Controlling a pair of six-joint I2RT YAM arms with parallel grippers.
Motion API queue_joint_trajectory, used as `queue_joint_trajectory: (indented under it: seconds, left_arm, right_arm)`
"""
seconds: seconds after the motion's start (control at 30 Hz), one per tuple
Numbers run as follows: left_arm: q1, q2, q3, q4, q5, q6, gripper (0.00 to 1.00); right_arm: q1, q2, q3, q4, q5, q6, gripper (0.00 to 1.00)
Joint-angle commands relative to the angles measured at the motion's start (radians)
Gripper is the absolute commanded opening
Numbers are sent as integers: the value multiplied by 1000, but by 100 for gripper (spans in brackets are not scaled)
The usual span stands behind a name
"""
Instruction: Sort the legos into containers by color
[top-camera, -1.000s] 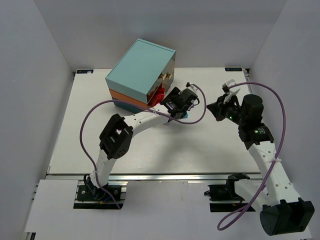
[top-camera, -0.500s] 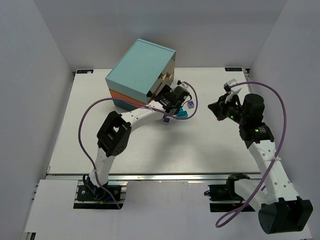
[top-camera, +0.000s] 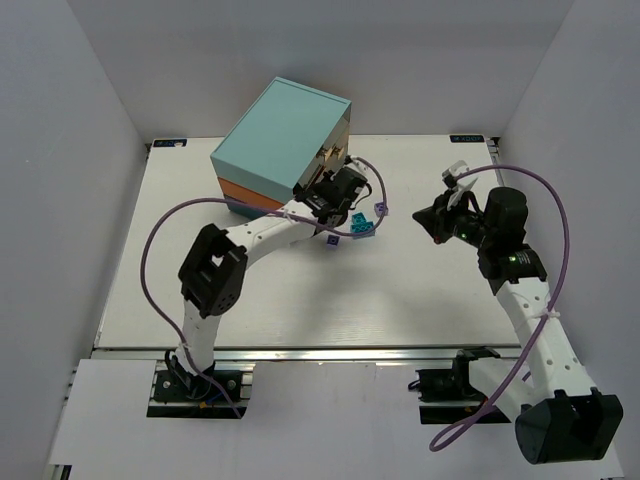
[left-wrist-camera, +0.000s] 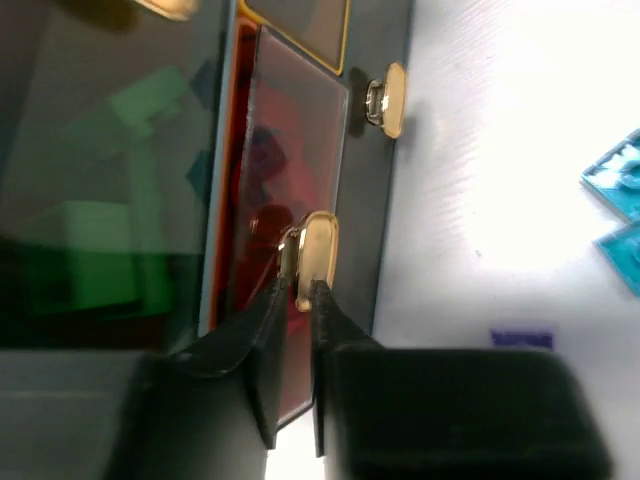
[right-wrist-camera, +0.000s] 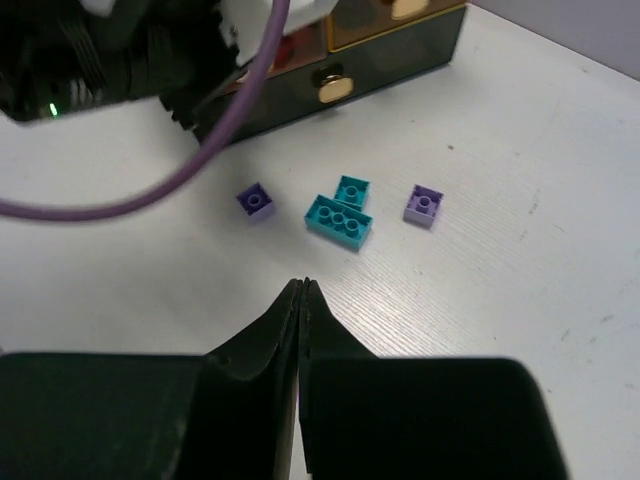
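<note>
The chest (top-camera: 280, 140) of drawers stands at the back of the table. My left gripper (top-camera: 335, 188) is at its front, shut on the small gold handle (left-wrist-camera: 318, 250) of the drawer that holds red legos (left-wrist-camera: 285, 200); that drawer stands nearly pushed in. On the table near the chest lie two teal legos (right-wrist-camera: 338, 221) (right-wrist-camera: 351, 190), a lavender one (right-wrist-camera: 424, 204) and a darker purple one (right-wrist-camera: 254, 200). My right gripper (top-camera: 428, 222) hovers to their right, shut and empty, fingertips (right-wrist-camera: 301, 285) above bare table.
A second gold handle (left-wrist-camera: 388, 98) sits on the neighbouring drawer front. Green shapes show dimly through the chest side (left-wrist-camera: 120, 200). The left arm's purple cable (top-camera: 160, 250) loops over the table. Grey walls close in left, right and behind.
My left gripper moved toward the chest with the handle, and the red drawer slid in. The loose legos beside it came into view. The right arm barely moved.
</note>
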Motion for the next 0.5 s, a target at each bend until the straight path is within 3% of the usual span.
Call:
queue_joint_trajectory:
  seconds: [0.0,0.17,0.3,0.37,0.4,0.43,0.47]
  left_arm:
    - [-4,-186,-22,10,150,-54,23]
    - [-4,-415,-186,81,393,-131,12]
    - [18,-654,-410,122,494,-196,12]
    - [18,-810,-562,142,470,-199,25]
    - [18,-859,-608,156,449,-203,35]
    - [18,-953,-682,164,427,-197,53]
    - [18,-988,-717,167,389,-190,59]
  right_arm:
    - [-1,10,-20,-14,-165,-139,6]
    - [8,64,-20,-25,-196,-193,41]
    - [25,209,34,9,-167,-195,53]
    - [38,297,92,16,-170,-188,57]
    - [47,402,179,15,-170,-157,58]
    - [54,459,236,7,-173,-130,64]
    - [64,587,294,6,-167,-92,69]
